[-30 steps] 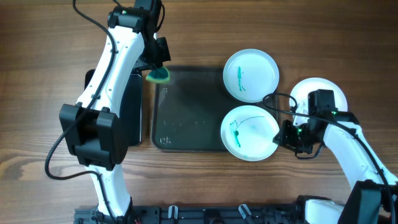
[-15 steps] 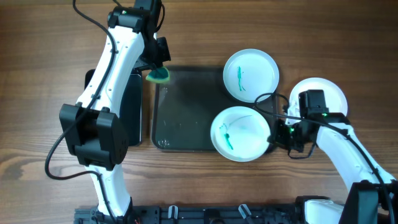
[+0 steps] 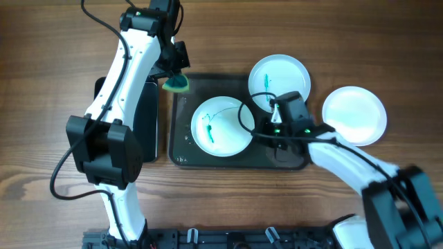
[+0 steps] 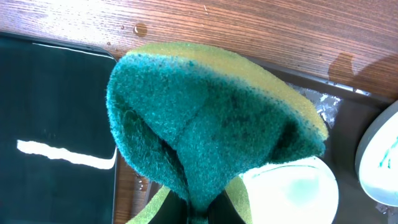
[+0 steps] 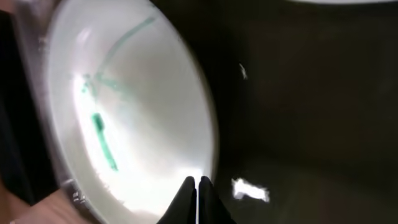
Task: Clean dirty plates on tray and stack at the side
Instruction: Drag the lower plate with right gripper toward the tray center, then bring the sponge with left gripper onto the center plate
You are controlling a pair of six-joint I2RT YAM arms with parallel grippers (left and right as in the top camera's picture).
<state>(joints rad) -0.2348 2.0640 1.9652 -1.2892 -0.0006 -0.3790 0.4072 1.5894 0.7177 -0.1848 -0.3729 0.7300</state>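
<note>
While the right claw (image 3: pixel 271 128) is clenching on the 3 o'clock rim of a smeared plate (image 3: pixel 221 126), that plate is lying flat near the middle of the tray (image 3: pixel 181 149), teal streaks showing across it. In the right wrist view the fingertips are meeting right at the plate's edge, so I am reading it as a pinch on the rim.

Over at the tray's 11 o'clock corner the left claw (image 3: pixel 178 69) is squeezing a green and yellow sponge (image 3: pixel 176 84). The sponge is folded in the grip, hanging just over the tray's rim and apart from the plate. A second smeared plate (image 3: pixel 279 83) is sitting at the tray's 1 o'clock corner, overhanging the rim. A clean plate (image 3: pixel 354 115) is resting on the surface (image 3: pixel 55 41) just off the tray at 3 o'clock.

To my eye the step in hand is presenting the 1st dirty plate for wiping, with 1 of the 3 plates looking done. Next, the sponge is needing to come down toward 4 o'clock onto the streaks. The right claw should be steadying the rim then, so the plate is not sliding under the scrub.
</note>
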